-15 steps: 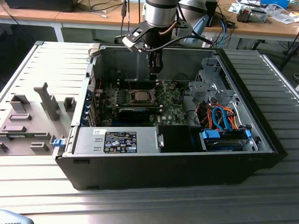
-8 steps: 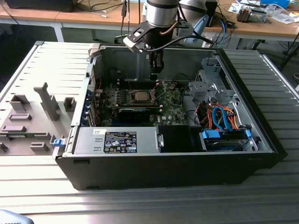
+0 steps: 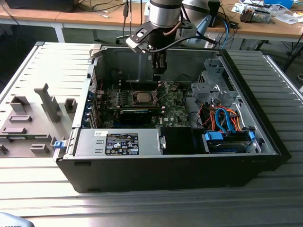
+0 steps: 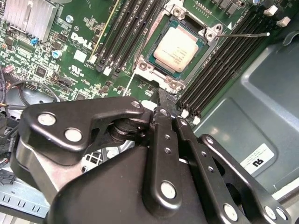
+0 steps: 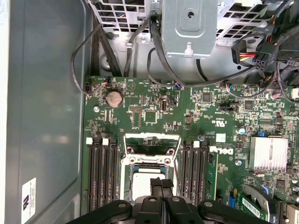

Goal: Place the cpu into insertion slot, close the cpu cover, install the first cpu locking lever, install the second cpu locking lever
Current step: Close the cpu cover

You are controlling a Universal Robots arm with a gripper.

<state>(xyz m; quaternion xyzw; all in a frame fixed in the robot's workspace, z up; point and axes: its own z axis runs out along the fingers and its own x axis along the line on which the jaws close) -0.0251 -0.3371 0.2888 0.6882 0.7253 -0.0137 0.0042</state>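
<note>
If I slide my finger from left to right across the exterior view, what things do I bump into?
First the grey panel with raised shapes → blue clip → cpu → gripper → orange and blue cables.

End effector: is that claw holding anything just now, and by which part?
Nothing is held. The end effector has its fingers shut together with nothing between them; the cpu lies in the insertion slot.
</note>
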